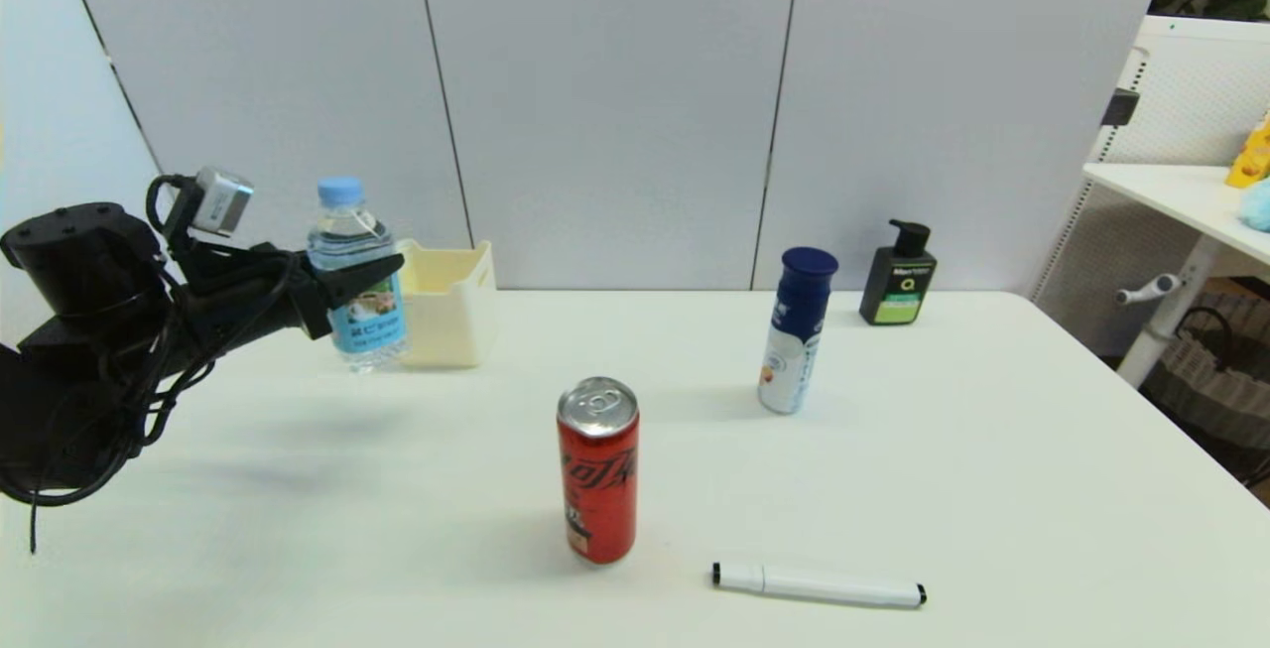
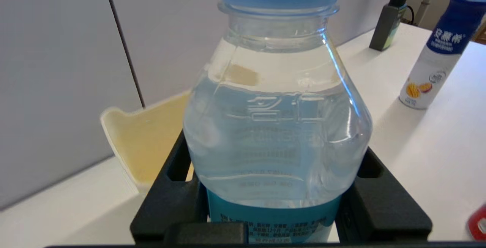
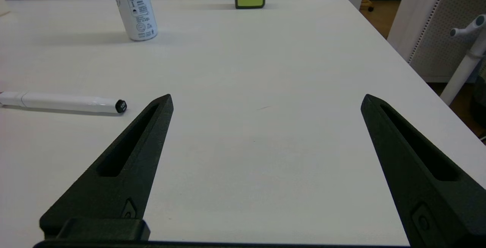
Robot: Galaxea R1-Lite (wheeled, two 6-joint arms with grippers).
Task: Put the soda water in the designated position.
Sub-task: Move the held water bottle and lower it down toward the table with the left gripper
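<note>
the left arm (image 1: 89, 330) is matte black and bulky, its rounded joint housing dotted with small screws. loose black cables loop around and hang beneath it. a small silver-grey camera box (image 1: 220, 199) sits on the wrist. both arms' jaws are long black wedges with slotted hollows.

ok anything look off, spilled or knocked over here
Nothing stands out. The soda water is upright in the left gripper beside the cream bin; the red can and white bottle stand upright. The right gripper hangs open.
</note>
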